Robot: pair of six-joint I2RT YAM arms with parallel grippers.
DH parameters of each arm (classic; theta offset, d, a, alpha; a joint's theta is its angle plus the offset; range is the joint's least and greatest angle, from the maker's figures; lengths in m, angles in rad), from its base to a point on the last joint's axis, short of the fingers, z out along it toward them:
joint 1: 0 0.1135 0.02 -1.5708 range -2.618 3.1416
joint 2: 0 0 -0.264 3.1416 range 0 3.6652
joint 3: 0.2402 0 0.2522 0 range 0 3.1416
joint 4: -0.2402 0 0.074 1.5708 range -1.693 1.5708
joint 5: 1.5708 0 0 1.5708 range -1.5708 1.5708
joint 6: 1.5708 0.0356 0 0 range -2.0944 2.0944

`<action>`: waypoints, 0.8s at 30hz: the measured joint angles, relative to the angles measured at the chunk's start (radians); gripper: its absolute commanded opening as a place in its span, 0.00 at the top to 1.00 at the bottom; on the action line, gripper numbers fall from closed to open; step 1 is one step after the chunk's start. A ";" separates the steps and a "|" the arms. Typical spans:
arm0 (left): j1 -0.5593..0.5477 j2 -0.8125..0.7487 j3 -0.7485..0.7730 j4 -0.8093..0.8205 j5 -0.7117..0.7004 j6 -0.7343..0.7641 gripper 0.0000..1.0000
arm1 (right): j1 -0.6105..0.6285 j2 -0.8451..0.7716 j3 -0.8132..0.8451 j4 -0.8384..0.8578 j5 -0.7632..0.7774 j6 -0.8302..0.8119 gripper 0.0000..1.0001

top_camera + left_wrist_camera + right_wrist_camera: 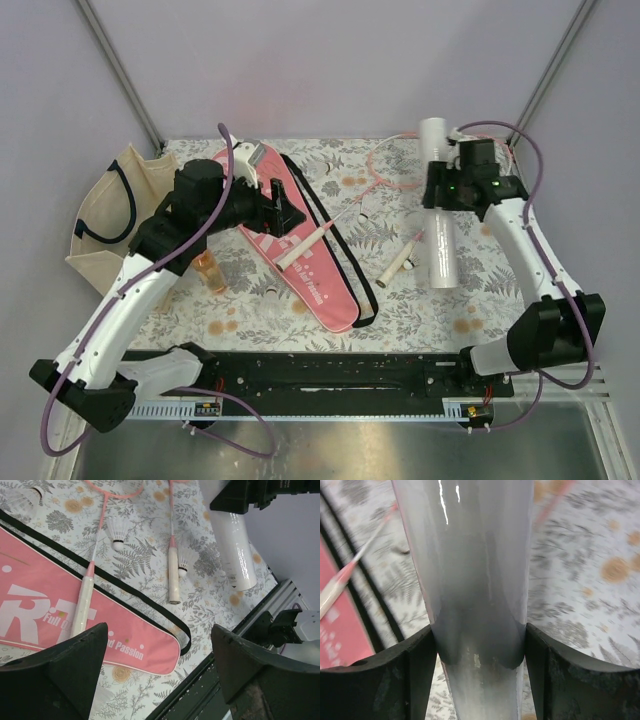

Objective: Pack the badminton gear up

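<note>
Clamped in the right gripper [480,645], fingers pressed to both its sides: long white tube [475,555], at the right of the table [490,300].
Spread wide and touching nothing, left gripper [157,630] above pink cover [30,615] left of the tube; first racket [82,605] handle resting on that cover, second racket [173,575] between cover and tube.

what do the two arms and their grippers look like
Both the left arm and right arm have white link shells with black joint housings, and a purple cable loops along each. The right wrist shows small green lights. The left gripper and right gripper have black, wedge-shaped fingers.
</note>
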State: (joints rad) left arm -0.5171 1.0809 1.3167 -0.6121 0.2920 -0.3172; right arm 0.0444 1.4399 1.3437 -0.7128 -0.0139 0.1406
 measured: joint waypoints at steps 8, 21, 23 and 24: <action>0.000 0.073 0.151 -0.166 0.087 0.043 0.22 | 0.363 -0.071 0.040 -0.033 -0.113 -0.111 0.42; 0.000 0.138 0.344 -0.264 0.109 -0.012 0.33 | 0.604 -0.275 -0.177 -0.029 -0.406 -0.231 0.44; 0.000 0.152 0.345 -0.273 0.128 -0.030 0.37 | 0.605 -0.303 -0.206 -0.016 -0.439 -0.236 0.44; 0.000 0.157 0.344 -0.277 0.140 -0.039 0.38 | 0.605 -0.317 -0.217 -0.011 -0.452 -0.239 0.44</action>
State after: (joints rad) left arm -0.5167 1.2381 1.6608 -0.8890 0.4324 -0.3561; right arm 0.6491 1.1233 1.1271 -0.7235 -0.4664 -0.0982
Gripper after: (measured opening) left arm 0.654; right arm 0.720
